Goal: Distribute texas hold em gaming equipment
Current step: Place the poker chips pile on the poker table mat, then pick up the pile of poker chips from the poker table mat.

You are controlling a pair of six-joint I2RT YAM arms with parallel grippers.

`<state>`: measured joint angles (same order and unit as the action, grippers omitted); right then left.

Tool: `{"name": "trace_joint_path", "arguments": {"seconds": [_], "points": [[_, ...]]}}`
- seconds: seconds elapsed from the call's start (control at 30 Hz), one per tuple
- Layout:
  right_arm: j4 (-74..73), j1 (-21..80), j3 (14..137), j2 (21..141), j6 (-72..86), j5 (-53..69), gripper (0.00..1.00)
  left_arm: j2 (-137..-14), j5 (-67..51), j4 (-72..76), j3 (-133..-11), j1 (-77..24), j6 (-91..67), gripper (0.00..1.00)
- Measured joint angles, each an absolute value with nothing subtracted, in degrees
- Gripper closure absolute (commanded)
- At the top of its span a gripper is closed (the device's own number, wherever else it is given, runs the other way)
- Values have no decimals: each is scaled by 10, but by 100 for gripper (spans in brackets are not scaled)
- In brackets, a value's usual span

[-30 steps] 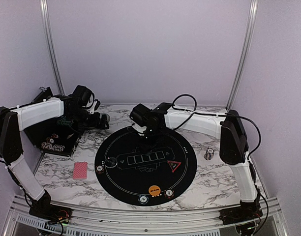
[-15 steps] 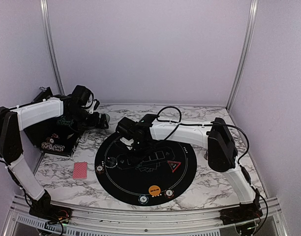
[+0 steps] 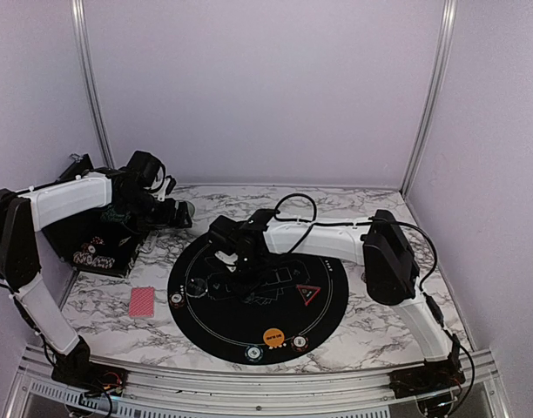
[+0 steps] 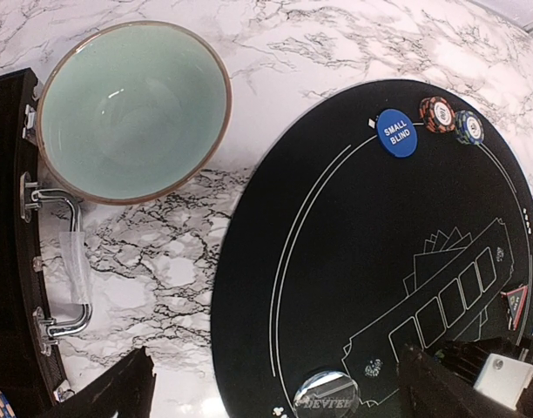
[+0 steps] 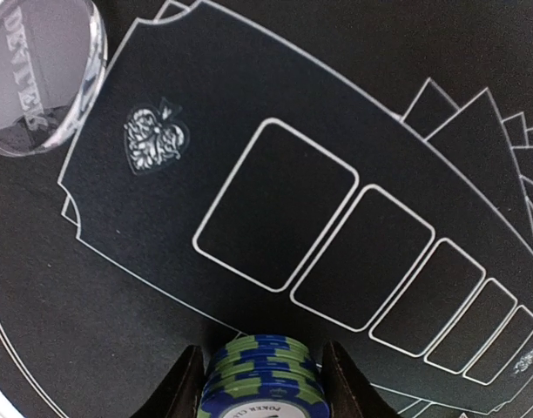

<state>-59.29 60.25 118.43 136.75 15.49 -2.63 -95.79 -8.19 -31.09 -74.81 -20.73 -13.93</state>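
My right gripper [image 3: 225, 254] [image 5: 261, 392] is shut on a stack of blue-and-green striped poker chips [image 5: 259, 364], just above the left part of the black mat [image 3: 249, 318]. A clear dealer button [image 5: 36, 78] [image 3: 195, 286] lies on the mat nearby. A blue small-blind button [image 4: 396, 132] and two chips [image 4: 438, 113] lie on the mat's rim. An orange button [image 3: 273, 336] with two chips [image 3: 253, 353], a red triangle marker [image 3: 308, 292], a lone chip [image 3: 176, 300] and a red-backed card [image 3: 142, 301] also show. My left gripper [image 3: 178, 213] [image 4: 275, 370] is open and empty.
A teal bowl [image 4: 131, 109] stands on the marble table [image 3: 371, 326] left of the mat. A black case [image 3: 92, 248] with a chrome handle [image 4: 62, 261] sits at the far left. The right arm stretches across the mat's far side.
My right gripper has moved left and a little nearer across the mat, carrying the chip stack. The left arm has not moved.
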Motion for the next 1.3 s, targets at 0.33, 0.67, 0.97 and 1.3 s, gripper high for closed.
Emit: {"name": "trace_joint_path", "arguments": {"seconds": [0.33, 0.67, 0.97, 1.3], "points": [[-587, 604, 1173, 1368, 165, -27, 36, -958, -87, -311, -748, -207, -140, 1], [-577, 611, 1162, 1360, 171, -34, 16, -958, -100, -311, -748, -212, -144, 1], [-520, 602, 1080, 1220, 173, -75, 13, -952, -99, -316, -748, -233, -148, 1], [-364, 481, 876, 1028, 172, -114, 14, -930, -72, -360, -745, -346, -145, 1]]}}
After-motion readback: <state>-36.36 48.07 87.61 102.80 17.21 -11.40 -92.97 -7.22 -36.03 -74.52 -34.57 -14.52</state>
